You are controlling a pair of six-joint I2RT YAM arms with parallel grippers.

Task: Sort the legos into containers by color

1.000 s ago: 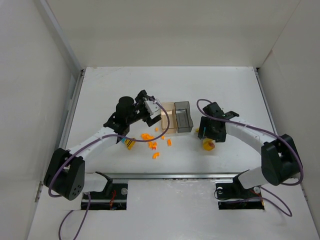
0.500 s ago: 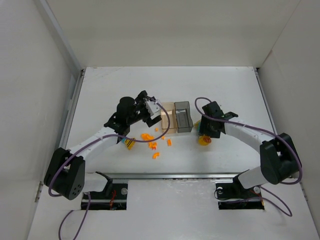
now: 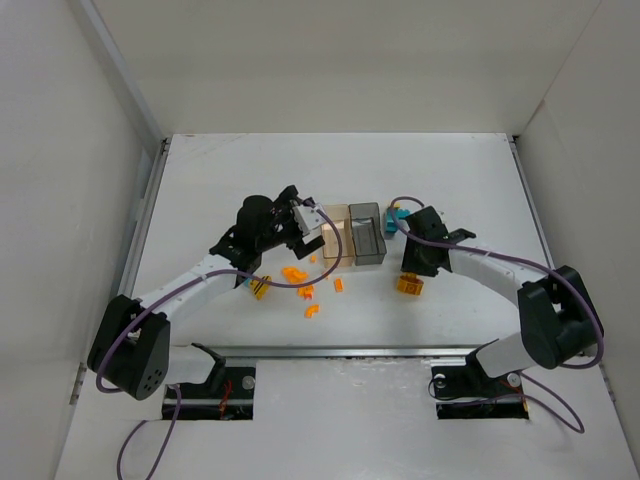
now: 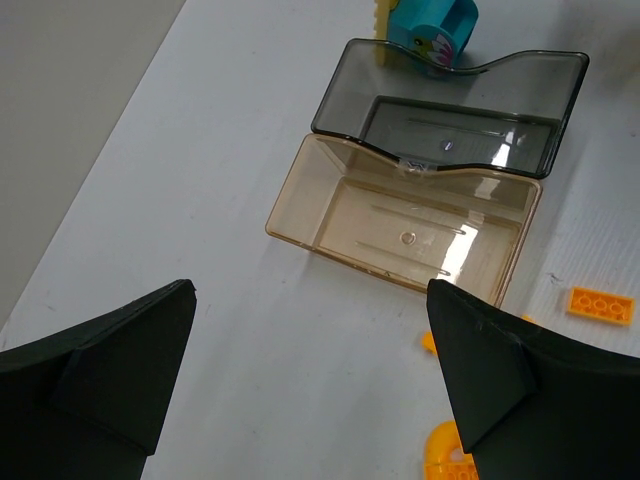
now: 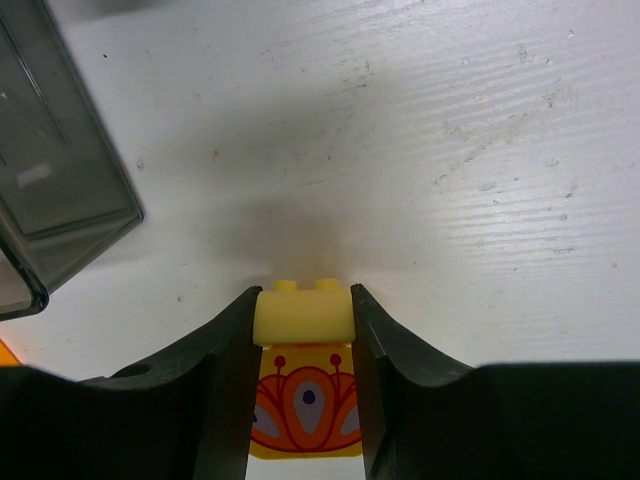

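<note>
Two bins sit touching, long sides together, near the middle of the desk (image 3: pixel 450 170): an amber bin (image 4: pixel 400 235) and a grey bin (image 4: pixel 450 130). The left wrist view shows nothing inside either one. A teal brick (image 4: pixel 432 22) stands on the desk just beyond the grey bin's far rim, with a sliver of something yellow showing beside it.

The left hand (image 4: pixel 310 290) hangs above the desk on the near side of the amber bin, its fingers spread wide and holding nothing. The right hand (image 5: pixel 303 296) is low beside the grey bin's right end, fingers pressed against both sides of a yellow brick (image 5: pixel 303 320). That brick sits on top of a piece printed with a red pattern.

Several orange bricks (image 3: pixel 300 280) lie scattered on the desk in front of the amber bin. A yellow brick with black stripes (image 3: pixel 260 289) lies to their left, near the left arm.
</note>
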